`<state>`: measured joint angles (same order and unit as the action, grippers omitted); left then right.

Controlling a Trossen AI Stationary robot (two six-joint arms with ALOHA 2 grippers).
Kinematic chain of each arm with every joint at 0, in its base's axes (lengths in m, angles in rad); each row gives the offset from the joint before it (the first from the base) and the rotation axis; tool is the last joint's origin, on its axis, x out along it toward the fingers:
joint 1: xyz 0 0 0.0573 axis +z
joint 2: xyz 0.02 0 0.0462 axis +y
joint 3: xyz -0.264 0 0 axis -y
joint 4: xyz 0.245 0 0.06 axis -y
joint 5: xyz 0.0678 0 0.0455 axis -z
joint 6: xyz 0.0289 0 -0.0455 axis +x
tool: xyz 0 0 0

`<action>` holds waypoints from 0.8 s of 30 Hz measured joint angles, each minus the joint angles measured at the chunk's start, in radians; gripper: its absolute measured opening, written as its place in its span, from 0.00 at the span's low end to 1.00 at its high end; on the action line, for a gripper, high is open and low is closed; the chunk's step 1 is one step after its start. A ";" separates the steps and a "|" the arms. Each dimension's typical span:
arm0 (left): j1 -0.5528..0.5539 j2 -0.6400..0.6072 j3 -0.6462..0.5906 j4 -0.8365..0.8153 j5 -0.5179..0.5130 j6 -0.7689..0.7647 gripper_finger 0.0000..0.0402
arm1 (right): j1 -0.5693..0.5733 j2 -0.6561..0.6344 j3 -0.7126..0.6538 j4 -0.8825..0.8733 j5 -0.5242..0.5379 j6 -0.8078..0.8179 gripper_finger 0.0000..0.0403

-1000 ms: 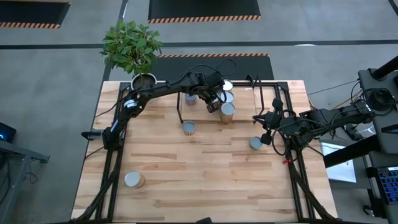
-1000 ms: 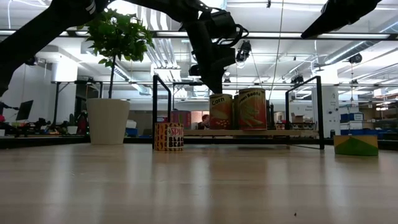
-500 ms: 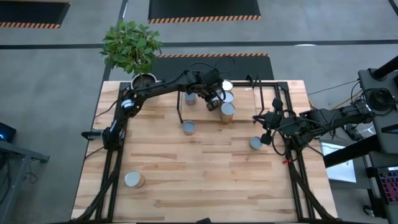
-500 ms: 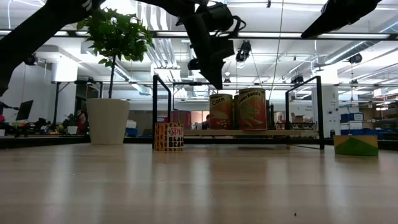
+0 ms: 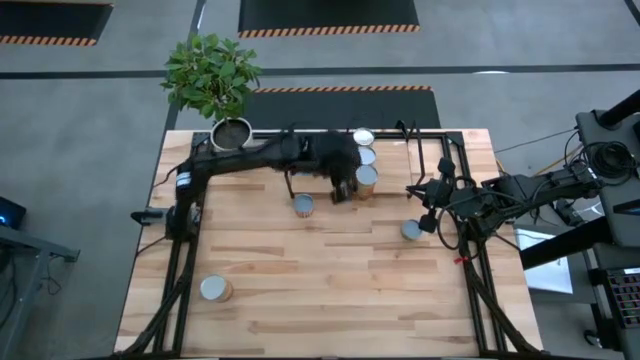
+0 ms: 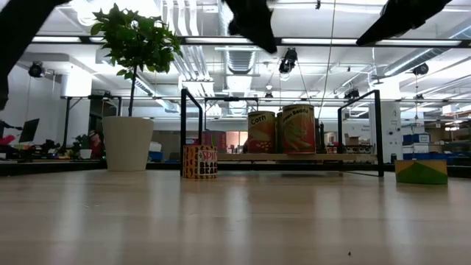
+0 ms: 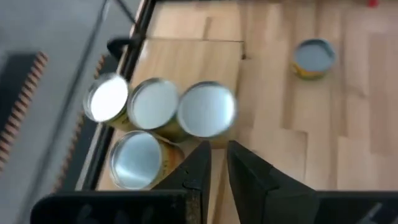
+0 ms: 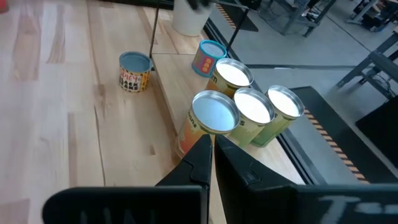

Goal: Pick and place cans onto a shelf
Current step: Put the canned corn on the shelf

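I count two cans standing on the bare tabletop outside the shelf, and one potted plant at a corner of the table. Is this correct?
Not quite. The high view shows three cans on the bare tabletop outside the shelf, not two: and. The potted plant does stand at a corner.

Bright even overhead lighting, glare on can tops (image 7: 206, 109), motion-blurred left arm (image 5: 300, 152)
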<state>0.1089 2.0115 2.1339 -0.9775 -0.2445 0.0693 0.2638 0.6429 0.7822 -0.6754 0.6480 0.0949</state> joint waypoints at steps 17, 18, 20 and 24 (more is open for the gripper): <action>-0.430 -0.452 -0.606 0.057 -0.250 -0.292 0.09 | 0.000 0.008 0.000 0.064 0.001 -0.002 0.02; -0.452 -0.481 -0.645 0.060 -0.251 -0.317 0.09 | 0.000 0.008 0.000 0.077 0.000 -0.007 0.02; -0.490 -0.532 -0.711 0.057 -0.251 -0.383 0.09 | 0.000 0.015 0.000 0.097 0.000 -0.014 0.02; -0.547 -0.623 -0.804 0.023 -0.243 -0.575 0.09 | 0.000 0.036 0.000 0.136 0.000 -0.026 0.02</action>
<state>-0.4384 1.3887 1.3295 -0.9546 -0.4875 -0.5057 0.2639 0.6789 0.7822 -0.5393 0.6475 0.0685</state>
